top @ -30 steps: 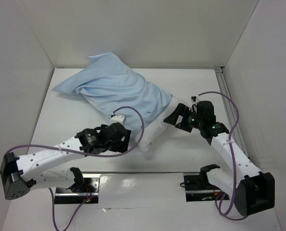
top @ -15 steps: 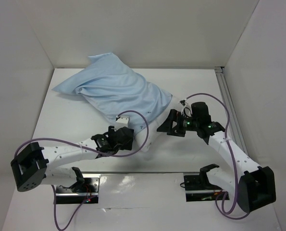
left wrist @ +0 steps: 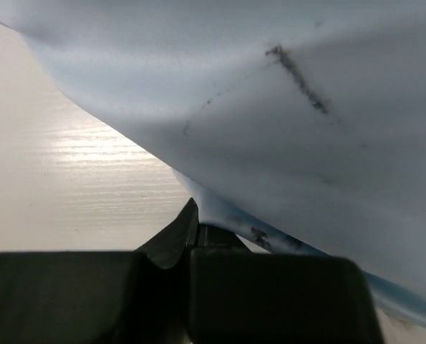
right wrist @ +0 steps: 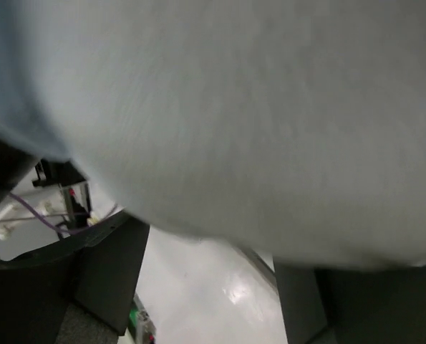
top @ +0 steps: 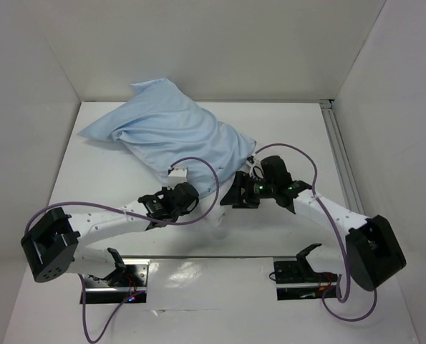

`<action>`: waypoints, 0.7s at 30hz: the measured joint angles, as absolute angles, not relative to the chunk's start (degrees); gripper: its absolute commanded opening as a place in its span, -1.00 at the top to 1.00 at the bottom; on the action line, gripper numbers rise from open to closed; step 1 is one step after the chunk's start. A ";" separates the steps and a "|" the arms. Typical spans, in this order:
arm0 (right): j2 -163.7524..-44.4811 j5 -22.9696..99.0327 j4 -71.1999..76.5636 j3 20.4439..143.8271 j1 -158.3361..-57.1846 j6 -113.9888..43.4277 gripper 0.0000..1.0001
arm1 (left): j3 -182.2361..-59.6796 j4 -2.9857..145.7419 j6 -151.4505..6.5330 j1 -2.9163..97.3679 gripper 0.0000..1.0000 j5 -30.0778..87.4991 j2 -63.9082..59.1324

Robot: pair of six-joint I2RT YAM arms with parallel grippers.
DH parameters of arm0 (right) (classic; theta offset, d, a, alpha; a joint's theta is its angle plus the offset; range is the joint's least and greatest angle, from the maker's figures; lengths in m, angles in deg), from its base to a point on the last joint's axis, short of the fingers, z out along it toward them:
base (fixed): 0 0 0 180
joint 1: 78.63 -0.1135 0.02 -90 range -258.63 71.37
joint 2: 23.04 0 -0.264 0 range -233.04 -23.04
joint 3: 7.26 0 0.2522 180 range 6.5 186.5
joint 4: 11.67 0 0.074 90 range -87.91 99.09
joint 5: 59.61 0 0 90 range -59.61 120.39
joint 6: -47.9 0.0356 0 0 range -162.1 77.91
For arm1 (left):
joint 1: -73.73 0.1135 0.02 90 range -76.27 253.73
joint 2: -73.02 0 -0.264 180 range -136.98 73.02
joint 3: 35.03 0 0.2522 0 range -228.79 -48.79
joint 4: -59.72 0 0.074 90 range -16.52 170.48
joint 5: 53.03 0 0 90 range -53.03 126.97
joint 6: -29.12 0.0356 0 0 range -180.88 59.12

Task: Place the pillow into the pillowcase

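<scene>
The light blue pillowcase (top: 173, 132) lies across the back left of the table, bulging with the pillow inside. A white end of the pillow (top: 218, 209) sticks out at the near right end. My left gripper (top: 186, 192) sits at the sleeve's near edge. In the left wrist view it (left wrist: 197, 226) is shut on the hem of the pillowcase (left wrist: 270, 129). My right gripper (top: 235, 195) presses against the pillow end from the right. Seen from the right wrist, its jaws (right wrist: 209, 247) stand apart under the bulging pillow (right wrist: 255, 107), and one finger (right wrist: 109, 276) is clear.
White walls close in the table on the left, back and right. An aluminium rail (top: 339, 143) runs along the right side. Two mounting plates (top: 116, 276) (top: 298, 276) sit at the near edge, with purple cables (top: 198, 172) looping above the arms.
My left gripper moved down to the pillowcase's near edge and shut on the hem. My right gripper swung left onto the pillow end and its jaws narrowed.
</scene>
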State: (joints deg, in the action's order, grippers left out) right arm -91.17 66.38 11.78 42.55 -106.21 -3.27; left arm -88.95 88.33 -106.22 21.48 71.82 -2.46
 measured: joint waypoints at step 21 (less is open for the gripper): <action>-107.39 60.24 -10.43 76.24 -110.99 -2.50 1.00 | -136.05 93.82 -87.01 24.19 1.00 39.41 1.05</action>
